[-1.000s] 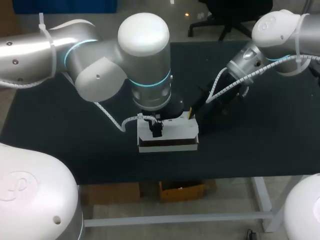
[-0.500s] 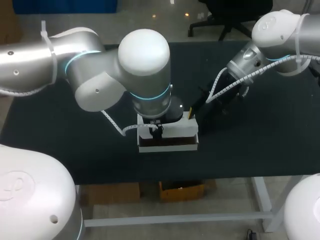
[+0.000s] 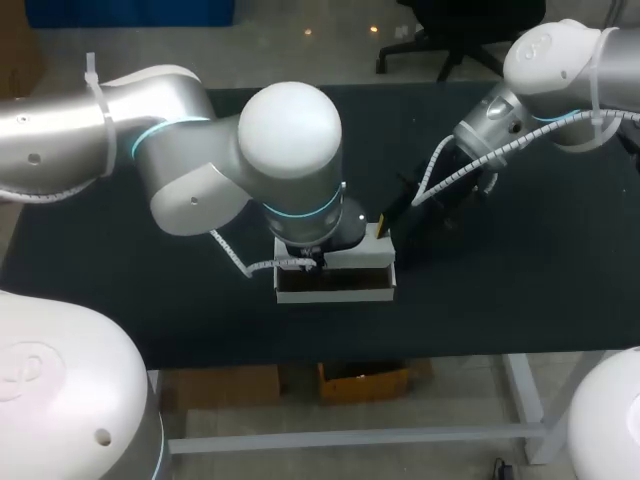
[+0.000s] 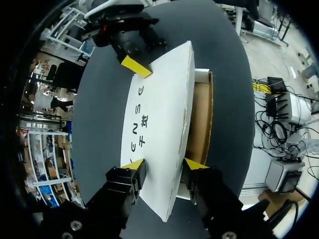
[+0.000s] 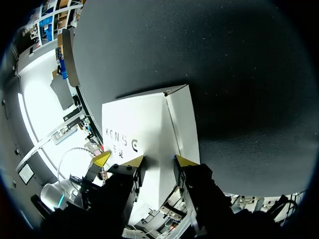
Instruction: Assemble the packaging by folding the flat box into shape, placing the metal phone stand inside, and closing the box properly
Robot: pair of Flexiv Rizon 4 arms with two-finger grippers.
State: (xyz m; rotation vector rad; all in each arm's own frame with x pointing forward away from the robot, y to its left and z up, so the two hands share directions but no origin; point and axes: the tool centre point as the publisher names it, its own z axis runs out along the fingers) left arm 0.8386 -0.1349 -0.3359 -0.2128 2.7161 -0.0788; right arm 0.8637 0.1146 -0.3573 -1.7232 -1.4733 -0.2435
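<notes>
Right now the white box (image 3: 350, 262) sits on the dark worktop (image 3: 520, 290) just below the middle of the head view's frame, its long side facing the lower edge. Its lid (image 4: 159, 109) is tilted and not closed: a strip of the brown inside (image 3: 335, 293) shows along the front.

Our left arm (image 3: 180, 170) comes in from the left of the frame and bends down over the box's left end. In the left wrist view, our left fingers (image 4: 133, 164) stand well apart with the lid's near end between them. One yellow tip lies at the lid's outer edge, the other just past its free edge above the brown inside. We see no clamp there.

Our right arm (image 3: 540, 70) reaches in from the upper right to the box's right rear corner. In the right wrist view, our right fingers (image 5: 183, 160) stand part open. They straddle the folded edge where the lid meets the end panel, one tip against each face, so they grip the box there.
</notes>
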